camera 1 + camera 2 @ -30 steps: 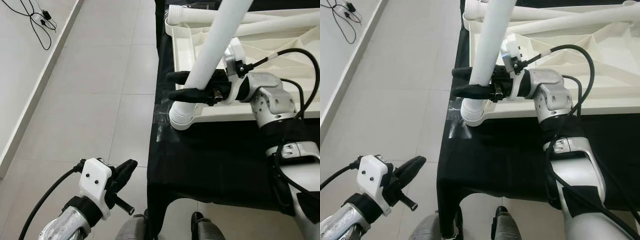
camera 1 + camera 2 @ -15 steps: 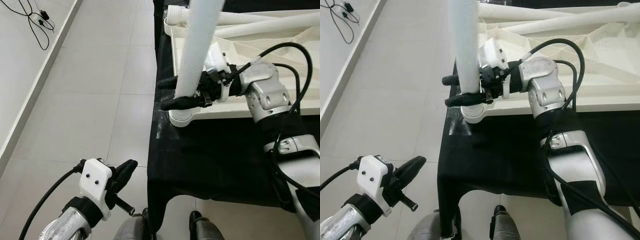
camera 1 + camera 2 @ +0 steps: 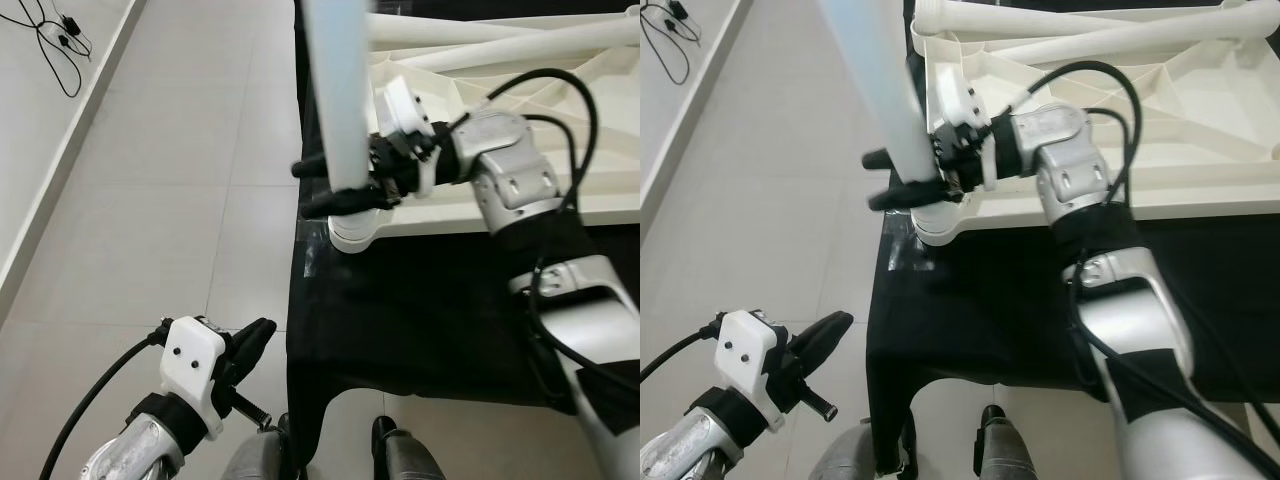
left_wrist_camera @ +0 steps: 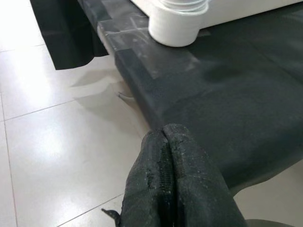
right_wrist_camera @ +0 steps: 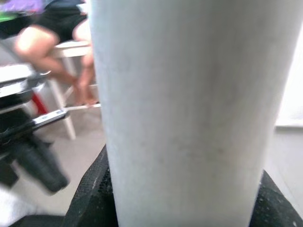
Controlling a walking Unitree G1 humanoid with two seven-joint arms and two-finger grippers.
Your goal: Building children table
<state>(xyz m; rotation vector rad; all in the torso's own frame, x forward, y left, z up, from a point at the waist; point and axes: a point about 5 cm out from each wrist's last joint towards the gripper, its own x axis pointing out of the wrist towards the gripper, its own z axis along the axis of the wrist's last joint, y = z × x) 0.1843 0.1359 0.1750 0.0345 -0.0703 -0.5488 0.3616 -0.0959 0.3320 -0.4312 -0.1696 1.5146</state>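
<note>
We have our right gripper (image 3: 325,185) clamped around the white table leg (image 3: 338,95), holding it nearly upright so its lower end sits in the round corner socket (image 3: 355,228) of the upturned white tabletop (image 3: 600,205); that corner lies at about 12 o'clock from us, on the black cloth (image 3: 430,310). We judge the upright hold lines the leg's end with the socket for seating or twisting home. Two more legs (image 3: 1080,30) lie across the tabletop's far edge. Our left gripper (image 3: 245,345), fingers pressed together and empty, hangs idle over the floor tiles (image 3: 150,200) at about 10 to 11 o'clock.
</note>
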